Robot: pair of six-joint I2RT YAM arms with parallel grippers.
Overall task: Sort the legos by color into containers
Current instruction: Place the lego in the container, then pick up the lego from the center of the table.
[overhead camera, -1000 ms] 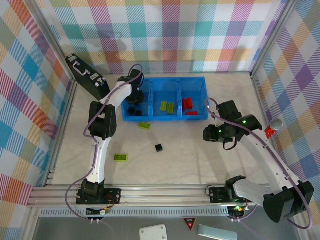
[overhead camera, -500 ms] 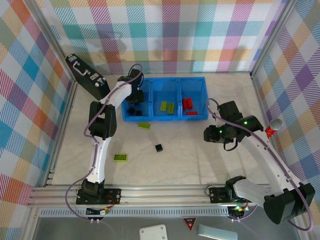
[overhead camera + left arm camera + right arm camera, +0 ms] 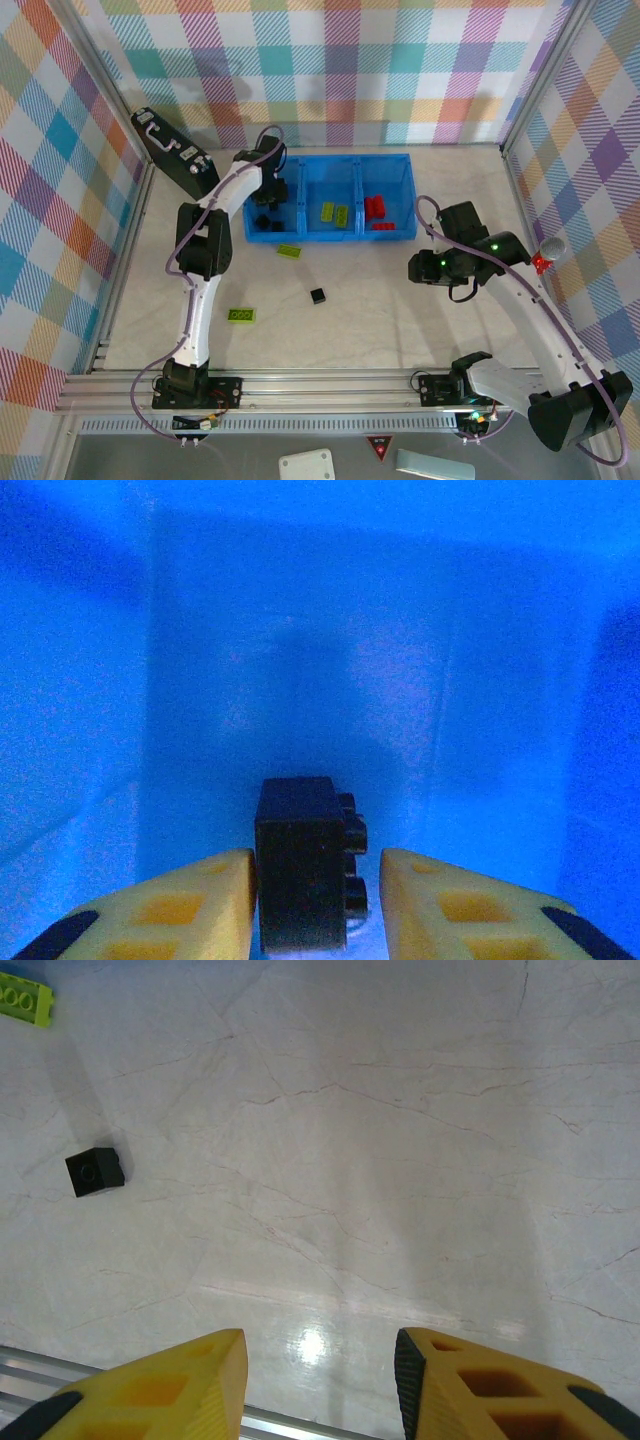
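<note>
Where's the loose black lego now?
The black lego lies mid-table in the top view, in front of the blue tray, nearest the green brick beside that tray.

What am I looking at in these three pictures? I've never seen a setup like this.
Two robot arms stand at the near edge of a table. One picture looks down from above; the other two come from cameras on each wrist, yellow fingers at the bottom. The left hand reaches into the left compartment of a blue tray, a black brick between its fingers with a slim gap on one side. The right hand hangs open and empty over the table. Loose on the table lie two green bricks and another black brick.
</note>
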